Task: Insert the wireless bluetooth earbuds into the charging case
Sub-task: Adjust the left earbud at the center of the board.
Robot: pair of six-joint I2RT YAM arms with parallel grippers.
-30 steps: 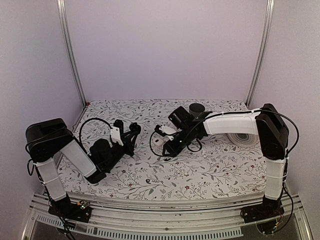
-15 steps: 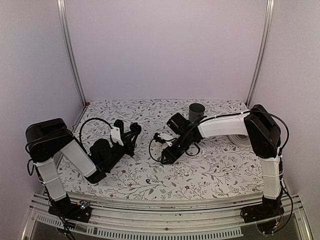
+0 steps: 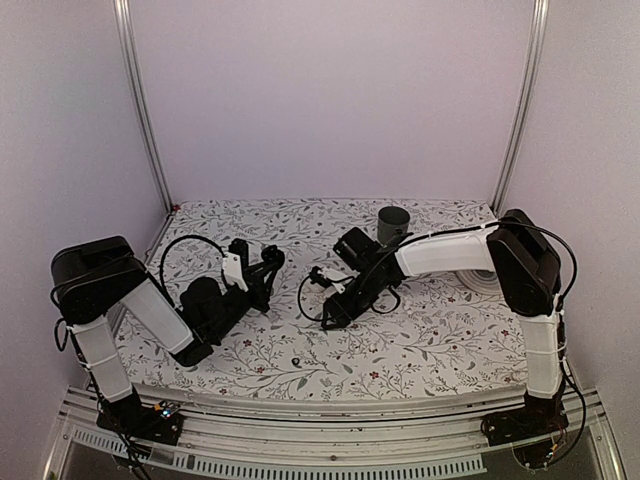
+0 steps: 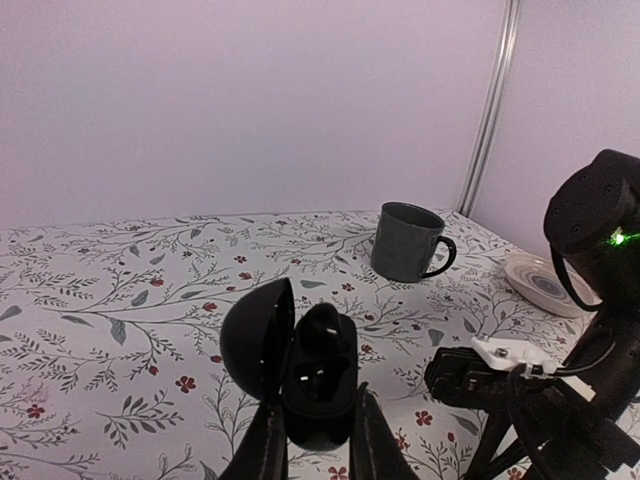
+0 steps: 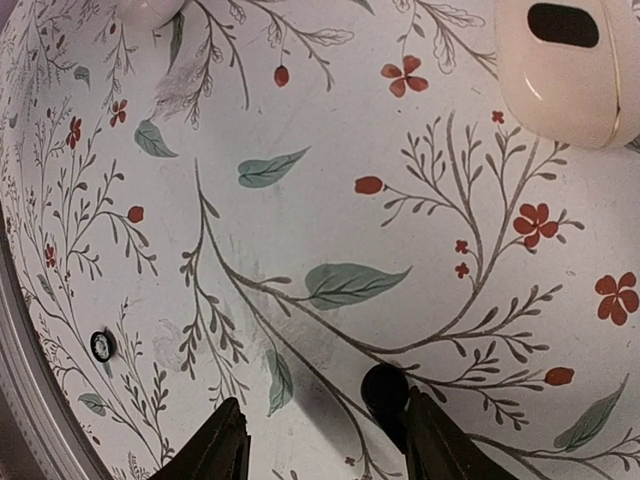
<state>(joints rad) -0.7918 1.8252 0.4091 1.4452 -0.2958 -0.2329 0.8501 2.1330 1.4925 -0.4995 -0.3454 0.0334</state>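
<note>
Plain lilac walls; metal corner posts; floral-print tabletop; soft even light.

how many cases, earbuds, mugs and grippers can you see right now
charging case: 1, open, held in the left gripper
earbud: at least 2 seen, one inside the open right gripper
mug: 1
grippers: 2
total: at least 6

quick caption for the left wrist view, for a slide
Left gripper holds the open charging case, with a grey mug standing on the floral table behind it
</note>
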